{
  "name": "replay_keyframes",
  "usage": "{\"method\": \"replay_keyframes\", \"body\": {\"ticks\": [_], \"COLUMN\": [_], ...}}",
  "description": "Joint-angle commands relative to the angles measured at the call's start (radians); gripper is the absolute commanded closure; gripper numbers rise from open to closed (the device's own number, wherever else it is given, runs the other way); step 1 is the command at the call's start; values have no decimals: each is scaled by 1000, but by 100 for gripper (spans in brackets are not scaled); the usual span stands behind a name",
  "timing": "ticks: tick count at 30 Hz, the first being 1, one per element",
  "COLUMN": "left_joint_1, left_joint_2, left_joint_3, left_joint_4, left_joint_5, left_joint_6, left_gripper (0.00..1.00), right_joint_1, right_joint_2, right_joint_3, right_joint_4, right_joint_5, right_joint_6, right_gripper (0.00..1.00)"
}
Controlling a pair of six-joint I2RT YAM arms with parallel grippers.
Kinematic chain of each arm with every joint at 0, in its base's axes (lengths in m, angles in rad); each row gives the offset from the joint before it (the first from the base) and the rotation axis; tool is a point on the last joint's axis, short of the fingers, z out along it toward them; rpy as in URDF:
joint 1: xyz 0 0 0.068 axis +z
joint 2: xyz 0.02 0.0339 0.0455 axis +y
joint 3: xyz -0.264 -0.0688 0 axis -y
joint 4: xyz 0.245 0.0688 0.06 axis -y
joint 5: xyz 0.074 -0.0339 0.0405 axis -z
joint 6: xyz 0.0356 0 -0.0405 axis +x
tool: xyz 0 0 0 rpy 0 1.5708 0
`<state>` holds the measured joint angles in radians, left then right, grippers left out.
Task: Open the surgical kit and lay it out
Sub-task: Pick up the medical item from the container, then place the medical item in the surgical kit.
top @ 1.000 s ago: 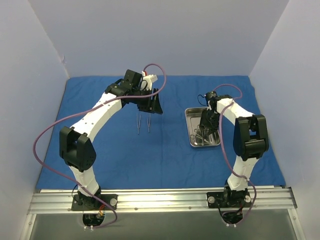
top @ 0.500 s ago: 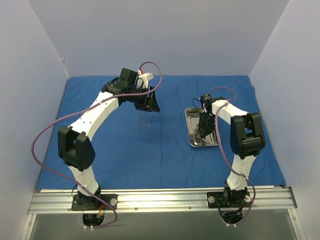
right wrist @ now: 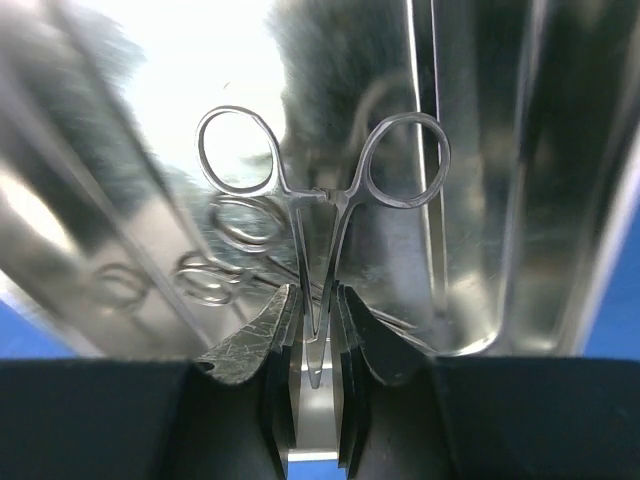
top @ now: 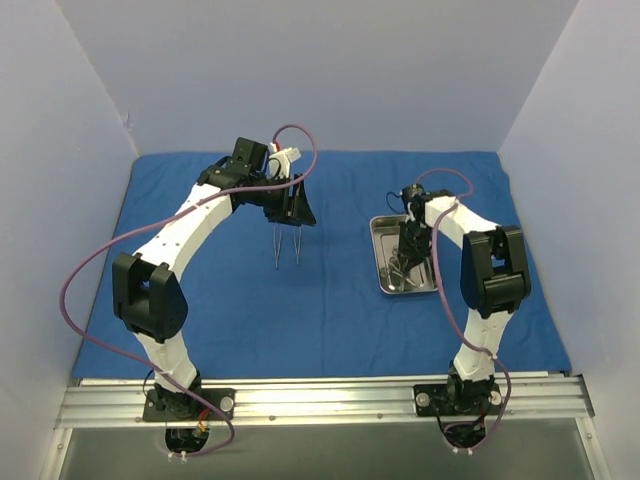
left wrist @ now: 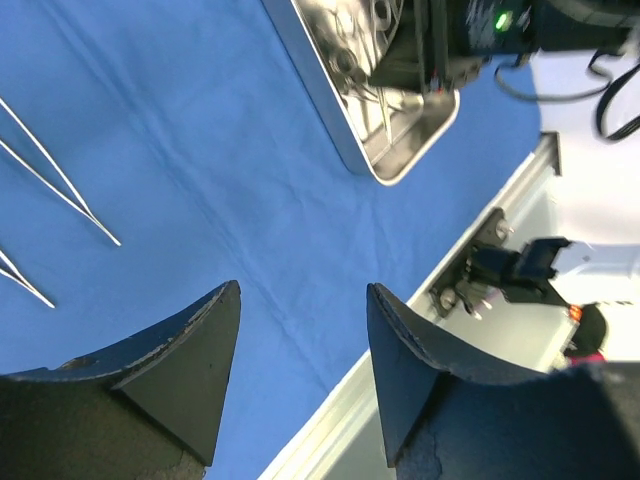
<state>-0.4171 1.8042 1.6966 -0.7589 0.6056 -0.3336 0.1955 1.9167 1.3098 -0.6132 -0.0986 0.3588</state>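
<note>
The deep-blue cloth drape [top: 330,310] lies spread flat over the table. The small shiny rectangular steel tray [top: 377,255] rests on it right of centre, and two thin silver pointed instruments [top: 286,248] lie side by side on the cloth left of centre. Inside the tray, the right gripper [right wrist: 314,325] is clenched on the shank of a silver ring-handled scissor-like instrument [right wrist: 320,185], whose rings point away from the fingers. The left gripper [left wrist: 300,370] hangs released, jaws spread wide, over the far ends of the two laid-out instruments.

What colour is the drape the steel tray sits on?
Plain deep blue; the drape shows best in the top external view.
</note>
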Motion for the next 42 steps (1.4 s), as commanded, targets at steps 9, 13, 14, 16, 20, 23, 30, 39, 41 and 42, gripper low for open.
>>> {"method": "replay_keyframes", "body": {"ticks": [9, 13, 14, 16, 20, 23, 30, 39, 41, 42], "left_joint_1": [72, 124, 155, 191, 280, 330, 460, 449, 434, 393], "left_joint_2": [-37, -63, -74, -113, -201, -265, -350, -512, -549, -560], "left_joint_3": [-8, -28, -46, -78, -185, -285, -463, -731, -790, -798], "left_joint_4": [-5, -8, -11, -7, 26, 70, 147, 286, 323, 328], "left_joint_5": [157, 184, 178, 177, 194, 230, 382, 448, 482, 485], "left_joint_6": [-24, -65, -73, -105, -148, -163, -168, -269, -301, -305], "left_gripper": [38, 37, 37, 35, 35, 34, 30, 29, 31, 32], "right_joint_1": [-4, 42, 71, 107, 231, 401, 669, 795, 802, 803], "right_joint_2": [-76, -116, -129, -140, -148, -139, -111, -202, -209, -212], "right_joint_3": [180, 238, 264, 295, 358, 393, 393, 302, 305, 304], "right_joint_4": [-51, -4, 3, 9, 4, -11, -131, -200, -210, -215], "right_joint_5": [-37, -111, -119, -148, -212, -190, -162, -90, -99, -101], "right_joint_6": [-210, -297, -335, -384, -483, -572, -757, -842, -851, -854], "right_gripper": [100, 100, 100, 100, 100, 100, 100, 100, 100, 100]}}
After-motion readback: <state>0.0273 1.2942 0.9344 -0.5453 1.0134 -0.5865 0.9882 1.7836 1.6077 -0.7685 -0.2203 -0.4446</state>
